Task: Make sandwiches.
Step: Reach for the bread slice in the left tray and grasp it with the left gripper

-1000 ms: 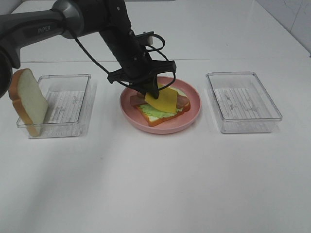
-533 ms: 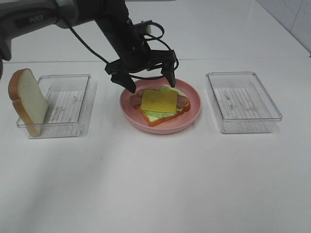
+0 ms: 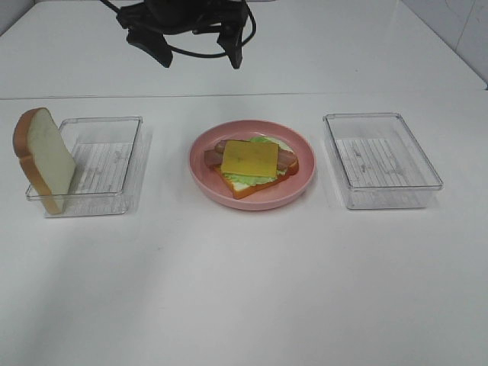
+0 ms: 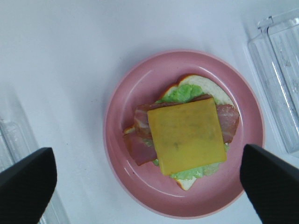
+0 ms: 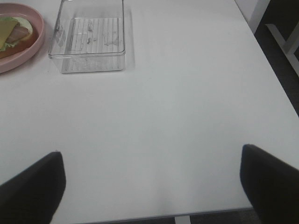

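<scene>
The white tabletop (image 3: 244, 290) is bare across its whole near half, and in the right wrist view its right edge and near right corner show, with the right end effector (image 5: 149, 186) hanging over them, fingers wide apart and holding nothing. The open-faced sandwich (image 3: 250, 164), cheese on top of bacon, lettuce and one toast slice, lies on the pink plate (image 3: 301, 187) at mid-tabletop, directly below the left end effector (image 3: 197, 47), which hangs well above it toward the far edge with fingers spread and empty. Left of the plate a clear tray (image 3: 114, 164) has a bread slice (image 3: 44, 158) leaning upright at its left end, and right of the plate a second clear tray (image 3: 381, 158) holds nothing.
</scene>
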### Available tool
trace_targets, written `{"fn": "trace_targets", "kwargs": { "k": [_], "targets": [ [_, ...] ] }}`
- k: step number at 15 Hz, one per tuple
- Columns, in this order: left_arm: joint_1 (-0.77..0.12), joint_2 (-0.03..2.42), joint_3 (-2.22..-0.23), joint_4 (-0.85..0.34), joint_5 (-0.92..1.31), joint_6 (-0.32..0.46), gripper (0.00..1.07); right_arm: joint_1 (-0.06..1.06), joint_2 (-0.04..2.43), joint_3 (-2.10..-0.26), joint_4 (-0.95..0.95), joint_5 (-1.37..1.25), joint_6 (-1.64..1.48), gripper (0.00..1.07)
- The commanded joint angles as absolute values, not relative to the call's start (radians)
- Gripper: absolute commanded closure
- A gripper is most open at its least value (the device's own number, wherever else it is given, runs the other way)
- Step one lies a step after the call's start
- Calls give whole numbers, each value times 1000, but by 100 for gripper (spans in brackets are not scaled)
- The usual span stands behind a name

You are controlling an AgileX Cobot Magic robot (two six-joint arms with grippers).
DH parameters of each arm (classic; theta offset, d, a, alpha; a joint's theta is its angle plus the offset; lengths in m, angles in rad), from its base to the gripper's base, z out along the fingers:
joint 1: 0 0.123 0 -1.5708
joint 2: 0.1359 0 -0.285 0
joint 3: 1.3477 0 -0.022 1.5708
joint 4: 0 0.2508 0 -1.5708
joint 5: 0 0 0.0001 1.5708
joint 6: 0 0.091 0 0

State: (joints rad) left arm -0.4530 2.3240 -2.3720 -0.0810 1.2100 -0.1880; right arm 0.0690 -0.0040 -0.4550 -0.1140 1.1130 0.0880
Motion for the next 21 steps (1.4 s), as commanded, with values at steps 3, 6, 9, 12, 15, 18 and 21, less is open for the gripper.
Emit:
{"fn": "trace_targets", "kwargs": {
  "k": [3,6,9,12,15,18,21],
  "targets": [
    [-418,2217,-2359,-68,1317,-187,5,64,-34,-453,-118,1102,75,10],
    [-356,2128,-2284,-56,1317,-187,6,64,-34,-453,-118,1102,75,10],
    [-266,2001,-2120,-32,1317,-158,6,64,-34,-453,-118,1102,75,10],
    [-187,1916,-1970,-8,1317,-149,6,64,-34,-453,-118,1102,75,10],
    [-87,1848,-1830,-6,1316,-135,6,64,-34,-453,-118,1102,75,10],
    [-17,1848,-1731,-8,1292,-120,6,64,-34,-453,-118,1102,75,10],
    [-17,1852,-1684,-59,1202,-109,6,64,-34,-453,-118,1102,75,10]
  ]
}}
